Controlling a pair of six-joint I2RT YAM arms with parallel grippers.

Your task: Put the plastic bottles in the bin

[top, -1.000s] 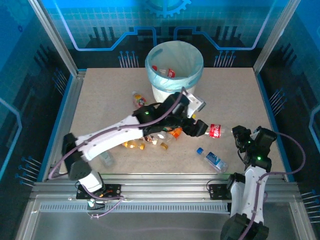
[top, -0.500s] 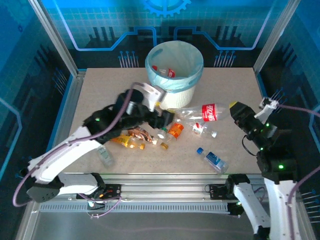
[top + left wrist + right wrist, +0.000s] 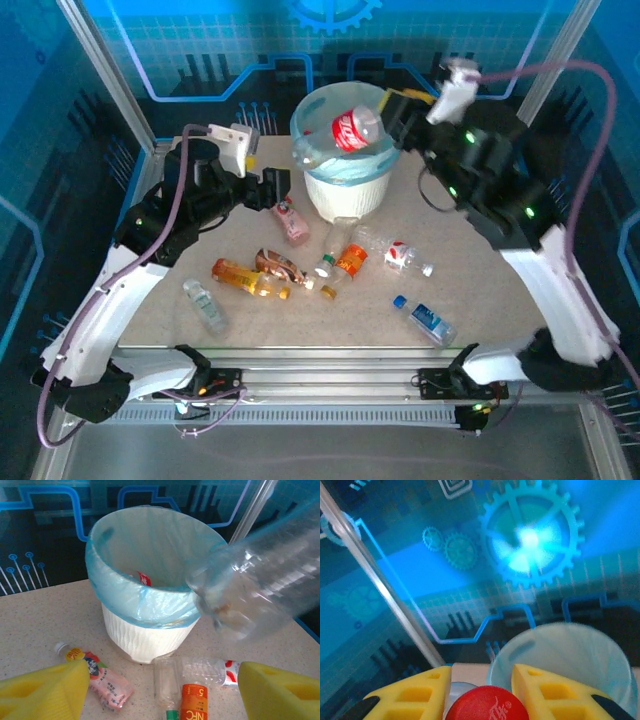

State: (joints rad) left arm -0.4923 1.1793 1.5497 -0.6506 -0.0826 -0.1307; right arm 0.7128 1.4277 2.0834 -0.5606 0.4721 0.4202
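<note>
Clear plastic bottle with a red label [image 3: 352, 132] hangs over the round white bin with a blue liner [image 3: 345, 190], pinched by the right gripper [image 3: 393, 118]. The left gripper [image 3: 273, 187] gapes empty nearby. From the left wrist, its yellow fingers [image 3: 45, 690] stand wide apart, facing the bin [image 3: 150, 635]. From the right wrist, yellow fingers [image 3: 410, 695] clamp the bottle's red cap [image 3: 487, 707].

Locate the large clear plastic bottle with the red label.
Top view: the red-labelled bottle hangs over the round white bin, gripped by the right end effector.

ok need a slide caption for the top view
Right end effector holds a red-labelled bottle over the bin; left end effector open, more bottles lying on the table.
</note>
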